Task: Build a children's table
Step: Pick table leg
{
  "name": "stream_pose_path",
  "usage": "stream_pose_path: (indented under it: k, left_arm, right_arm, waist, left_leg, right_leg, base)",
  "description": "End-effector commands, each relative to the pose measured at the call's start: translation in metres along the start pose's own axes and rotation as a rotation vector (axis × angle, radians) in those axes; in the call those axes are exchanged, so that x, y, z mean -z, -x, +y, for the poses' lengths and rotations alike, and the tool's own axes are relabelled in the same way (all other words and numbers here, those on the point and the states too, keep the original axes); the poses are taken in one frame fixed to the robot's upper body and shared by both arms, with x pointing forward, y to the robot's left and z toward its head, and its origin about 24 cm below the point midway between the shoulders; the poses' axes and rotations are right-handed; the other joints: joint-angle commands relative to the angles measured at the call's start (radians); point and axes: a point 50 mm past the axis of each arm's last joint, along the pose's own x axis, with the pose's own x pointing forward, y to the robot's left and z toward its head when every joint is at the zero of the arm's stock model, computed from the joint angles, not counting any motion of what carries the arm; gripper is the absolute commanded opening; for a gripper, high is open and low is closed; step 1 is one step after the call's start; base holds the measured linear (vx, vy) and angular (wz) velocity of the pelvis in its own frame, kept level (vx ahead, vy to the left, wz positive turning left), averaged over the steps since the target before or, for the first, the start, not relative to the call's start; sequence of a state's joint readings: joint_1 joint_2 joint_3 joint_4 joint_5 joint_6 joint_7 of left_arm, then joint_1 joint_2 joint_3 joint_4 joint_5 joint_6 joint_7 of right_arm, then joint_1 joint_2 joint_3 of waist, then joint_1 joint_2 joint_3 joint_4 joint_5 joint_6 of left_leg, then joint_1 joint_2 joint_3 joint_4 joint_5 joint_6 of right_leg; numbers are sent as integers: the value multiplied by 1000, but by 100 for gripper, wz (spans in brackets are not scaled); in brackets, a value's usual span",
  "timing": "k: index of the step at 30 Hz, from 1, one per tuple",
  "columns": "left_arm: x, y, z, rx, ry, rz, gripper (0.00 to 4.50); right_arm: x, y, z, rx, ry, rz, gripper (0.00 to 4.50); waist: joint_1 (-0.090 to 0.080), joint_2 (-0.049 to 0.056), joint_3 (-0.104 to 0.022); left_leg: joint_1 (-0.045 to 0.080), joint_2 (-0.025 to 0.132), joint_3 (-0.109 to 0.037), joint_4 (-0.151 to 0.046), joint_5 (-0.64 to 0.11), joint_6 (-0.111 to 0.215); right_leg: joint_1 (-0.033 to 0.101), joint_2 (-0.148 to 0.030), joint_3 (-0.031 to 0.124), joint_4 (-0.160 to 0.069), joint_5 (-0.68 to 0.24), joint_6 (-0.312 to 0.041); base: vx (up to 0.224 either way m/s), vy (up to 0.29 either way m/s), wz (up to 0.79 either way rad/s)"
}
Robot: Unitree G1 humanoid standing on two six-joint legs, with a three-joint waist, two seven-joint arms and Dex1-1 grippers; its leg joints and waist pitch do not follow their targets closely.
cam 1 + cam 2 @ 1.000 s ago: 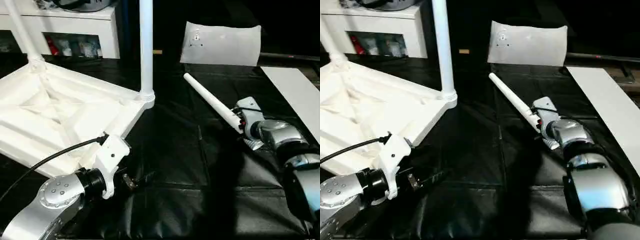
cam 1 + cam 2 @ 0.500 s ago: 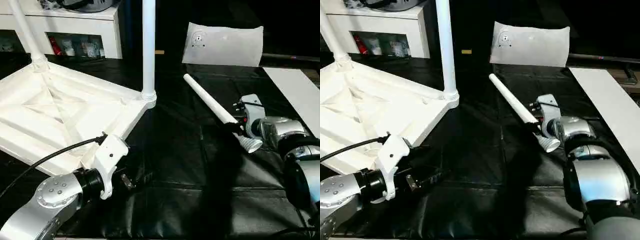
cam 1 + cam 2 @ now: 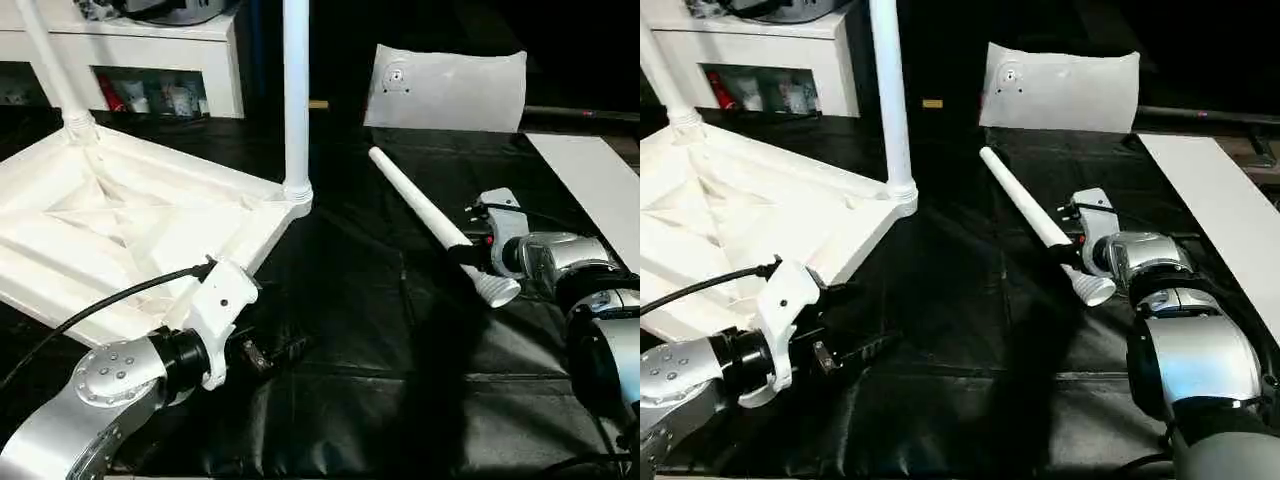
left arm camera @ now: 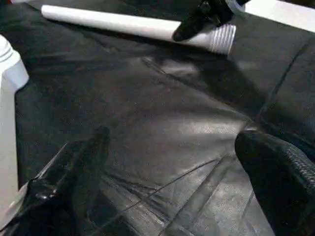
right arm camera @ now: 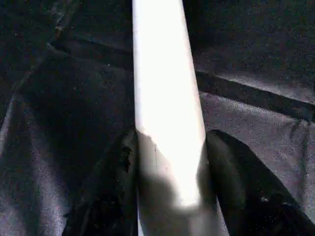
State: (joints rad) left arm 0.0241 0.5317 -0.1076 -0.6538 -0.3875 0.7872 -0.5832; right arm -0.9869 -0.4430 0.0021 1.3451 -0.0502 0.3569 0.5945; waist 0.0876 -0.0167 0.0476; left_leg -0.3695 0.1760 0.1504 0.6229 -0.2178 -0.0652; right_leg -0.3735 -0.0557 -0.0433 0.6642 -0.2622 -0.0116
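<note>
The children's table (image 3: 120, 230) lies upside down at the left on the black work table, ribbed underside up. Two of its legs (image 3: 296, 100) stand upright in the far corner sockets. A third white leg (image 3: 420, 215) lies loose on the black cover right of centre, threaded end toward me. My right gripper (image 3: 468, 255) is shut on this leg just above the thread, and its fingers (image 5: 231, 167) press both sides of the tube (image 5: 167, 98). My left gripper (image 3: 275, 352) hovers open and empty over the cover beside the tabletop's near right corner.
A white cabinet (image 3: 150, 40) stands behind the tabletop. A white plastic bag (image 3: 445, 88) lies at the back, and a white board (image 3: 590, 180) lies along the right edge. A black cable (image 3: 110, 310) runs over my left forearm.
My right gripper's fingers have closed in around the loose leg, and the leg's threaded end now shows below them. My left arm has barely shifted.
</note>
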Motion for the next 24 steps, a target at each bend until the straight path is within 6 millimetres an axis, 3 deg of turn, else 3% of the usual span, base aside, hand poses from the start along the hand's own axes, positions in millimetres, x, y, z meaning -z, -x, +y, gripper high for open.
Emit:
stream_pose_path:
  k: [1,5,8,9,12,14,15,16,17,18,19,20,21,22,23,24]
  left_arm:
    - [-3,-2,1,5,-17,-6,450]
    - [-6,-5,4,-25,-28,-36,450]
    - [-7,-8,7,-56,-40,-53,450]
    - [-7,-10,9,-69,-42,-57,450]
    - [-7,-11,10,-77,-43,-59,450]
    - [-11,-19,18,-116,-47,-86,450]
    - [-11,-19,18,-116,-47,-86,450]
    - [-14,-23,21,-128,-50,-102,450]
    - [-17,-26,24,-136,-46,-120,450]
    - [-17,-26,24,-136,-46,-120,450]
    - [-17,-26,24,-136,-46,-120,450]
    - [-25,-35,32,-149,-3,-148,450]
    - [-25,-35,32,-149,-3,-148,450]
    - [-33,-41,38,-147,47,-192,450]
    - [-39,-45,40,-143,82,-224,450]
    - [-39,-45,40,-143,82,-224,450]
  right_arm:
    - [-5,2,-2,-7,-9,-24,182]
    - [-18,8,-6,-2,-67,-130,182]
    - [-29,12,-8,-12,-109,-222,182]
    - [-34,14,-9,-19,-135,-266,182]
    - [-38,15,-9,-24,-152,-294,182]
    - [-47,18,-8,-30,-190,-428,181]
    - [-47,18,-8,-30,-190,-428,181]
    - [-50,20,-8,-15,-219,-494,181]
    - [-50,22,-5,-8,-238,-571,181]
    - [-50,22,-5,-8,-238,-571,181]
    - [-50,22,-5,-8,-238,-571,181]
    - [-42,23,11,-11,-274,-687,181]
    - [-42,23,11,-11,-274,-687,181]
    - [-35,27,27,-79,-324,-739,181]
    - [-33,31,36,-141,-341,-780,181]
    - [-33,31,36,-141,-341,-780,181]
  waist:
    - [0,14,-56]
    - [-1,11,-58]
    - [-2,11,-60]
    - [-3,15,-61]
    - [-3,13,-64]
    - [-1,24,-64]
    - [-3,18,-68]
    - [-1,20,-69]
    - [2,37,-68]
    - [1,28,-68]
    - [-1,25,-70]
    - [6,80,-70]
    - [8,56,-65]
    - [-2,47,-67]
    - [7,50,-68]
    - [3,50,-68]
  left_leg:
    - [3,43,-2,-63,-51,32]
    - [3,44,-1,-62,-42,36]
    - [0,42,0,-58,-9,56]
    - [2,42,1,-58,4,63]
    - [-1,40,2,-53,26,79]
    - [-1,40,1,-52,29,85]
    - [-1,42,1,-50,40,90]
    - [-2,41,0,-49,50,94]
    - [-2,41,-2,-46,60,97]
    - [-3,42,1,-47,59,98]
    - [-4,40,0,-48,54,96]
    - [-3,38,-8,-44,47,84]
    - [8,47,-1,-48,15,76]
    - [-2,45,-10,-54,13,69]
    - [3,38,-3,-54,12,73]
    - [-1,40,-8,-59,-9,71]
  right_leg:
    - [46,-70,41,-69,110,-313]
    - [48,-72,42,-68,119,-315]
    - [49,-71,43,-66,149,-314]
    - [47,-68,42,-65,169,-316]
    - [47,-66,41,-61,203,-321]
    - [46,-65,42,-60,213,-318]
    - [47,-67,41,-57,237,-321]
    - [47,-66,40,-56,245,-322]
    - [42,-67,40,-54,254,-319]
    - [44,-67,42,-56,262,-308]
    - [46,-65,39,-57,254,-311]
    - [40,-68,37,-51,243,-311]
    - [34,-67,43,-65,245,-279]
    - [47,-66,39,-59,247,-283]
    - [44,-62,40,-68,242,-265]
    - [50,-67,40,-66,217,-272]
  base:
    - [0,0,0]
    - [0,0,0]
    - [0,0,0]
    - [0,0,0]
    - [0,0,0]
    - [0,0,0]
    - [0,0,0]
    - [0,0,0]
    - [0,0,0]
    - [0,0,0]
    - [0,0,0]
    - [0,0,0]
    - [0,0,0]
    - [0,0,0]
    - [0,0,0]
    - [0,0,0]
